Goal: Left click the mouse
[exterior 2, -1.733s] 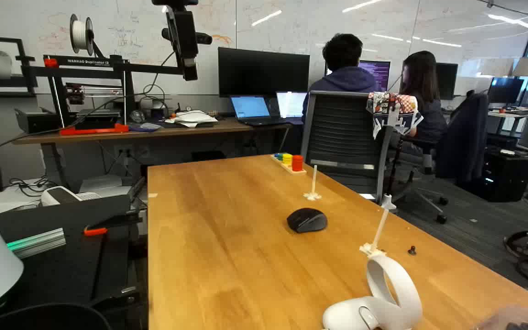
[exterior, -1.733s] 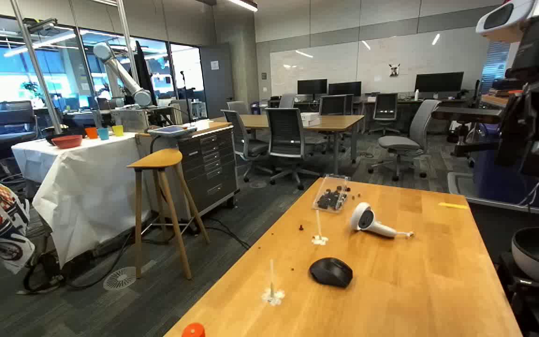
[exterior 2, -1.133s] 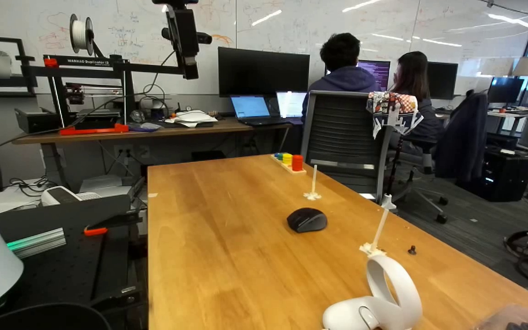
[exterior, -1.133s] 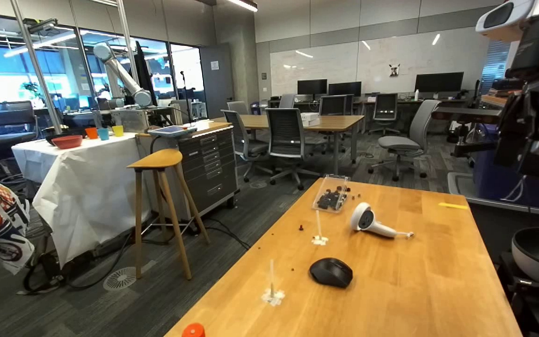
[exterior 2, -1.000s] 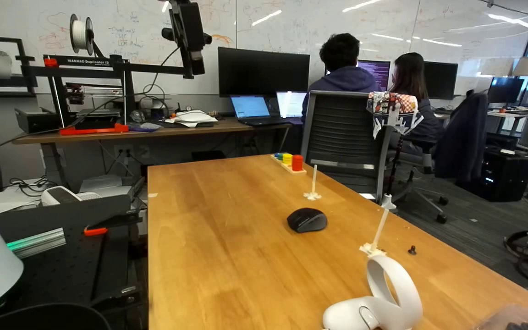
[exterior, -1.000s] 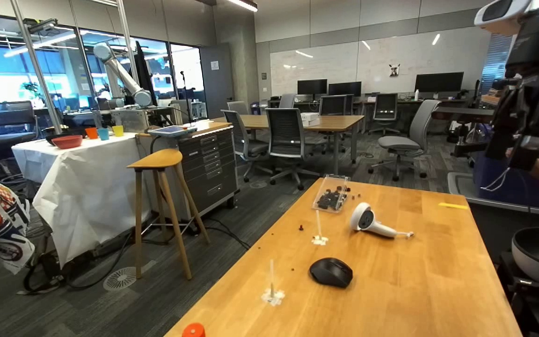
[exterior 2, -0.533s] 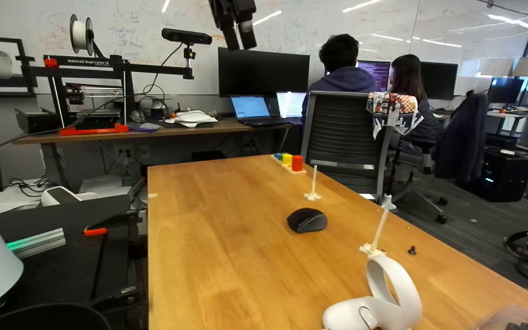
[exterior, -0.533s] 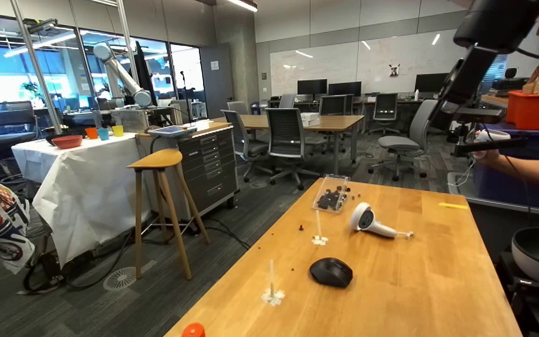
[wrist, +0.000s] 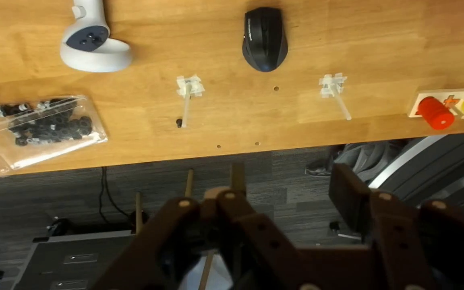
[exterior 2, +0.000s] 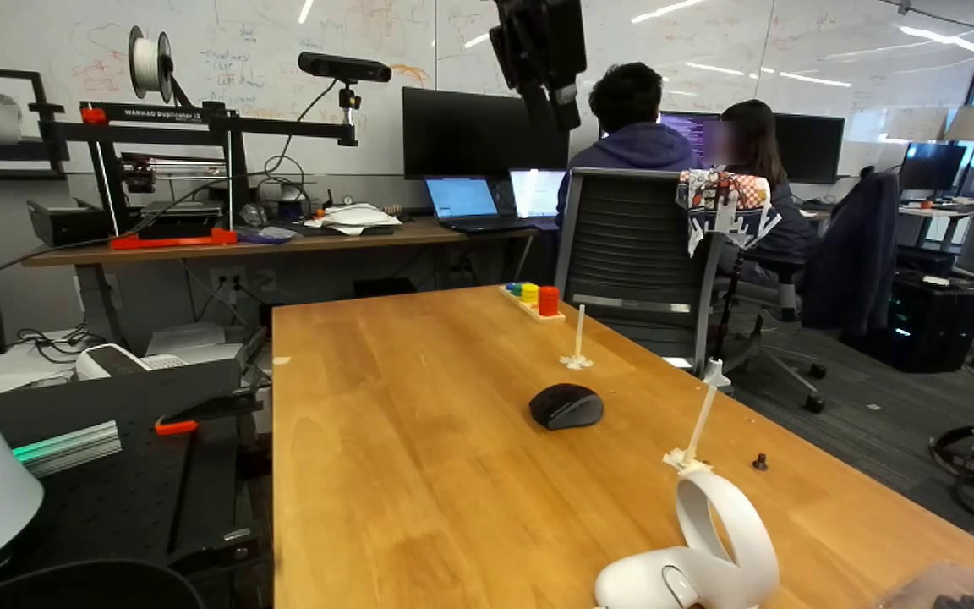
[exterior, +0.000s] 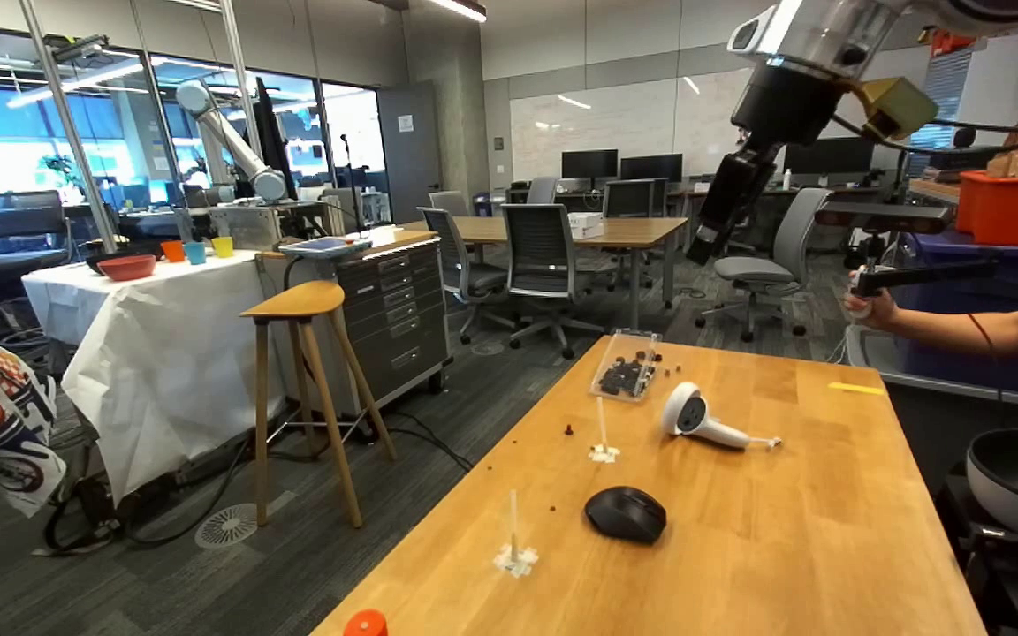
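The black mouse [exterior: 626, 514] lies on the wooden table [exterior: 765, 548]. It also shows in an exterior view [exterior 2: 566, 406] and near the top of the wrist view [wrist: 265, 39]. My gripper [exterior: 702, 251] hangs high above the table, tilted down, well apart from the mouse; its lower end also shows in an exterior view [exterior 2: 556, 118]. In the wrist view the gripper [wrist: 289, 179] is part open, with a gap between its fingers. Nothing is between them; the floor beyond the table edge shows through.
A white controller [wrist: 95, 52], a clear box of black parts [wrist: 50, 129] and two thin upright sticks [wrist: 187, 100] [wrist: 338, 100] stand around the mouse. A toy with coloured rings [exterior 2: 538, 300] sits at a table corner. A camera on a bar [exterior: 885, 216] stands beside the table.
The arm has swung out over the table, moving left in one exterior picture and right in the other, and has tilted. The mouse and other table objects have not moved.
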`<act>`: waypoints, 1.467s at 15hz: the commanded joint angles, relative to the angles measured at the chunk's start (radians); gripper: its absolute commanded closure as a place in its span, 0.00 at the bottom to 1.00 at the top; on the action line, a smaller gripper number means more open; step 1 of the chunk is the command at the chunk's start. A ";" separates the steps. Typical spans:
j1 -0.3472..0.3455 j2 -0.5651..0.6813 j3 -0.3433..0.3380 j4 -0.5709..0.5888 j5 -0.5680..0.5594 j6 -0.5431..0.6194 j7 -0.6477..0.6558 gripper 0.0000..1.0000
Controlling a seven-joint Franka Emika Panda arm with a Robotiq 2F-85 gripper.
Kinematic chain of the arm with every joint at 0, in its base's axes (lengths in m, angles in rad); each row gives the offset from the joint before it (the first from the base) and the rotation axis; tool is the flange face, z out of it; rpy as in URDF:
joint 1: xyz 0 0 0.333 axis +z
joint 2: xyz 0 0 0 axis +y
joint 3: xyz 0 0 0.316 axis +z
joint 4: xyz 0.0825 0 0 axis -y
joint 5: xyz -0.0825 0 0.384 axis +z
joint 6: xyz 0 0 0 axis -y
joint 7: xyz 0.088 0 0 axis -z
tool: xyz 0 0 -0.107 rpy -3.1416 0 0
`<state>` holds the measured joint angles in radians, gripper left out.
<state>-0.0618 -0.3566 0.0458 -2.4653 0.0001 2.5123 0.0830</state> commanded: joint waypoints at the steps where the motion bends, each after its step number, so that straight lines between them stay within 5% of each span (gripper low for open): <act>1: -0.001 0.155 -0.013 0.105 -0.014 0.049 0.028 0.72; 3: 0.001 0.219 -0.016 0.127 -0.016 0.074 0.039 0.87; 6: 0.006 0.303 -0.020 0.150 -0.018 0.103 0.052 0.93; 22: 0.043 0.580 -0.059 0.179 -0.024 0.142 0.123 0.88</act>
<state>-0.0491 0.1760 0.0157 -2.3179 0.0001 2.6400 0.1599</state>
